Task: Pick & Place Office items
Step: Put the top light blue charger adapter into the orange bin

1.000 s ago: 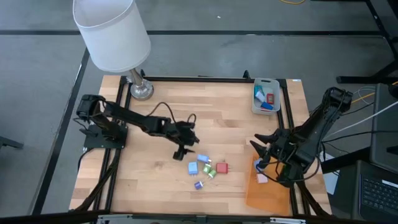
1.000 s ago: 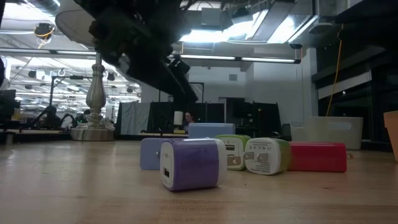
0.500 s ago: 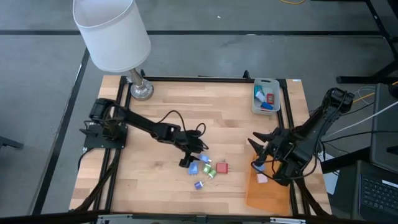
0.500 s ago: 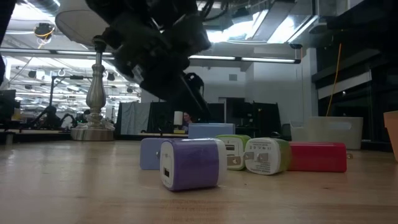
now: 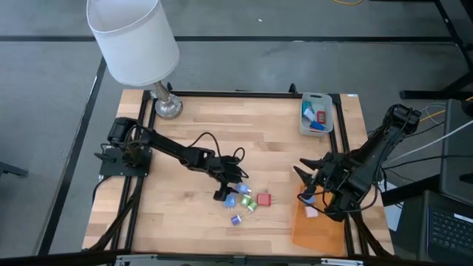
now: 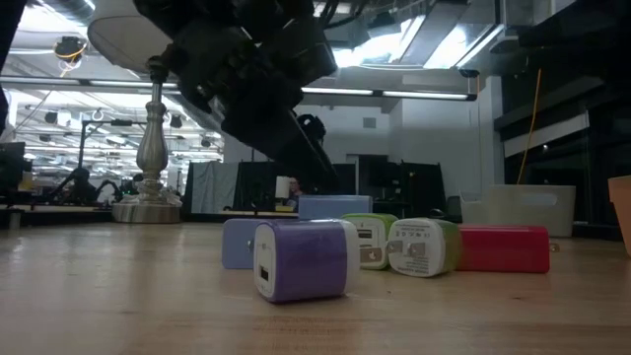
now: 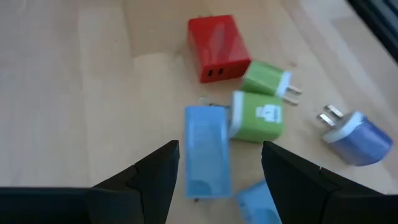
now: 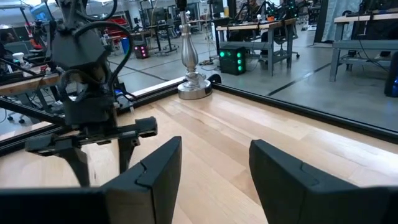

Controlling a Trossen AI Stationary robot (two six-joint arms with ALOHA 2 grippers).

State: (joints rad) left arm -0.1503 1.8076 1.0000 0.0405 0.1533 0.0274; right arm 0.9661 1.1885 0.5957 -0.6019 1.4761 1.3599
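Observation:
The office items lie in a small cluster on the wooden table near its front middle: a blue block, a red one, two green ones, a purple one and a light blue one. My left gripper is open and slants down over the cluster's left side. Its fingers stand on either side of the blue block, which lies flat on the wood. My right gripper hovers open near the right edge, pointing level toward the table's middle, with nothing between its fingers.
A grey tray at the far right holds a few items. An orange sheet lies at the near right corner with a pink piece on it. A lamp with a white shade stands at the far left on its metal base.
My left gripper has gone down and toward the table's right and near edges, up to the cluster, most of the way in the first half second. The items have stayed where they were.

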